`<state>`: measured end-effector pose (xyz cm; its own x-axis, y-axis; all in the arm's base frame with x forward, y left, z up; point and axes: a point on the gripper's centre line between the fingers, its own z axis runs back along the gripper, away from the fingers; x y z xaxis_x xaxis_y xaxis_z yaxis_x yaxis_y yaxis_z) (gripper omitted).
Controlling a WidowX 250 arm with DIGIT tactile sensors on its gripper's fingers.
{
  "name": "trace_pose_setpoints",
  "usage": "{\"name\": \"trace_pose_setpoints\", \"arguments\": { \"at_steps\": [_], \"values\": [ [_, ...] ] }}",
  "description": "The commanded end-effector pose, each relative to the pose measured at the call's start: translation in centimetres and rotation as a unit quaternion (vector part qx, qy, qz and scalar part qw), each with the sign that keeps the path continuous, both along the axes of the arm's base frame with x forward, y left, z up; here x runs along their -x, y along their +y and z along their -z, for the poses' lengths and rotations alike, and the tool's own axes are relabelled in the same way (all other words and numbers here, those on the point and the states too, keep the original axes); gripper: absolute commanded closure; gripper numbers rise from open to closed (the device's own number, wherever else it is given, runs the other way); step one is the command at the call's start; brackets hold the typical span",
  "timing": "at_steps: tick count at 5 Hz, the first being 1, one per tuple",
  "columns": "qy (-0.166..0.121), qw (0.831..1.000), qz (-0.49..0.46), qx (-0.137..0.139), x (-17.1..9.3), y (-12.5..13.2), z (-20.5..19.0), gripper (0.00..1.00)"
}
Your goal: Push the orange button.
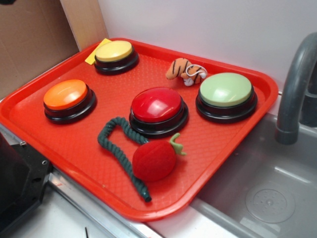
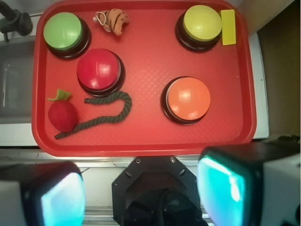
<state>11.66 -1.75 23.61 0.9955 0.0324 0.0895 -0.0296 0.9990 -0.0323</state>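
The orange button (image 1: 66,95) (image 2: 189,98), a glossy orange dome on a black base, sits at the left of the red tray (image 1: 74,163) (image 2: 146,136) in the exterior view. In the wrist view it lies right of centre, well ahead of my gripper (image 2: 141,197). The gripper is high above the tray's near edge and open, its teal pads (image 2: 221,188) wide apart with nothing between them. It does not appear in the exterior view.
Also on the tray: a red button (image 1: 156,105), yellow button (image 1: 114,51), green button (image 1: 226,90), strawberry plush (image 1: 154,159), green rope (image 2: 101,118), tiger plush (image 1: 184,71), yellow block (image 2: 228,27). A grey faucet (image 1: 294,84) and sink (image 1: 267,198) are right. The black robot base (image 1: 17,183) is front left.
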Motion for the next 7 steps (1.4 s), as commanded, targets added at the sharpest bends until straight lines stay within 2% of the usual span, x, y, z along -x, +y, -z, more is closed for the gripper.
{"name": "trace_pose_setpoints", "arguments": {
  "at_steps": [1, 2, 3, 4, 5, 7],
  "values": [
    [0.0, 1.0, 0.0, 0.0, 0.0, 0.0, 0.0, 0.0],
    [0.044, 0.991, -0.125, 0.022, -1.9, 5.0, 4.8, 0.0],
    [0.068, 0.975, -0.213, 0.016, -2.7, 9.6, 7.1, 0.0],
    [0.078, 0.958, -0.276, 0.024, -3.1, 11.7, 10.1, 0.0],
    [0.073, 0.951, -0.299, 0.019, -3.4, 10.8, 12.2, 0.0],
    [0.022, 0.984, -0.174, 0.023, -5.3, 8.6, 16.2, 0.0]
  ]
}}
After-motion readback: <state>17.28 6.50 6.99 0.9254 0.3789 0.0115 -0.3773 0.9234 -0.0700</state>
